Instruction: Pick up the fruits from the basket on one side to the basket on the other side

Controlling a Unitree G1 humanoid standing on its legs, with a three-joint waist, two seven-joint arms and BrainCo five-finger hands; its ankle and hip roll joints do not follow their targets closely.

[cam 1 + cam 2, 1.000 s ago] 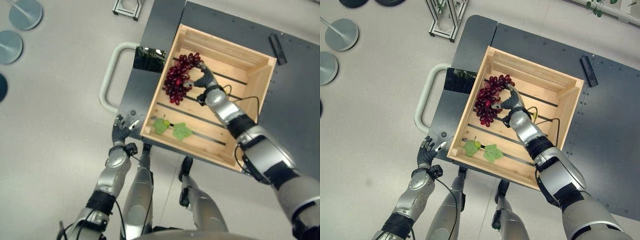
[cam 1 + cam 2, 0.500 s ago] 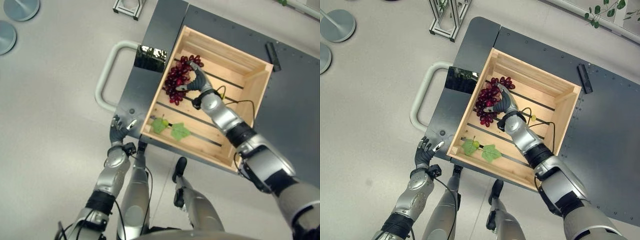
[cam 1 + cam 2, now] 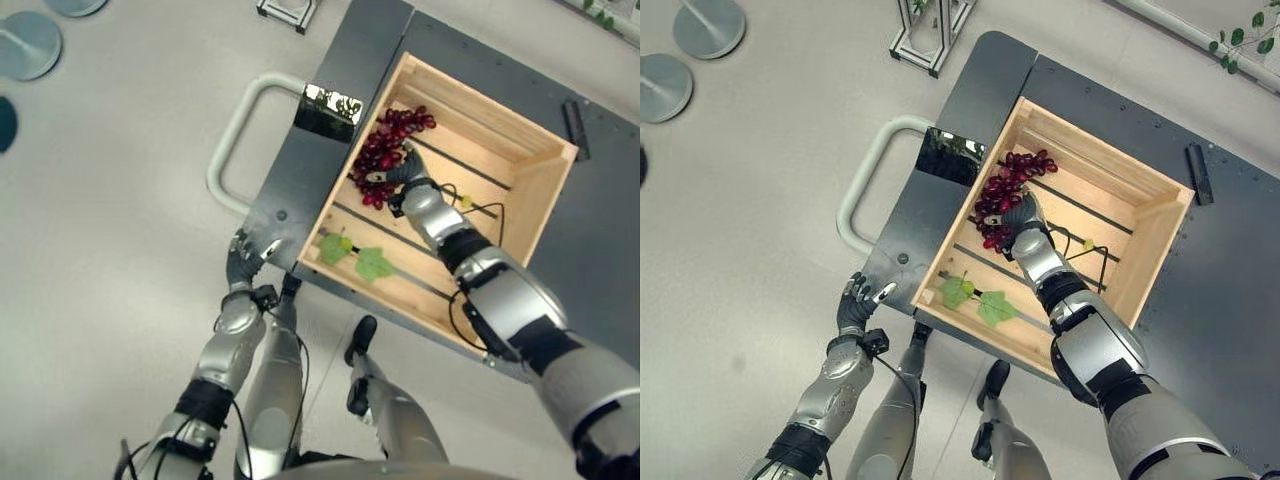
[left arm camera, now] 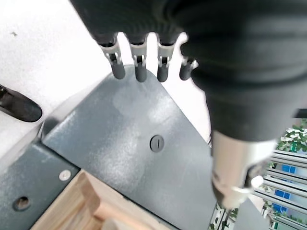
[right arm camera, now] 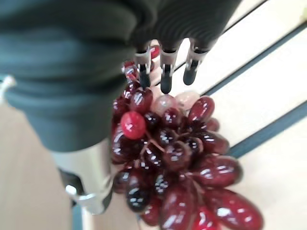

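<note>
A bunch of dark red grapes [image 3: 388, 148] lies in the far left part of a wooden slatted crate [image 3: 520, 180]. My right hand [image 3: 404, 178] rests on the near end of the bunch. In the right wrist view its fingers [image 5: 165, 72] reach straight over the grapes [image 5: 177, 163] and the thumb [image 5: 91, 189] stands beside them, so the hand is open. Two green leaves with a small green fruit [image 3: 975, 298] lie on the crate's near slats. My left hand [image 3: 857, 303] hangs open at the near corner of the dark cart [image 4: 124, 124], touching nothing.
The crate sits on a dark grey cart deck [image 3: 600, 230] with a white loop handle [image 3: 232, 150] on its left. A shiny black box [image 3: 328, 105] stands beside the crate, and a black bar [image 3: 1198, 172] lies at the deck's far right. Round grey bases [image 3: 710, 20] sit on the floor.
The camera has shifted. My right hand has come down from the bunch's right side onto its near end, with the fingers over the grapes. The left hand has kept its place.
</note>
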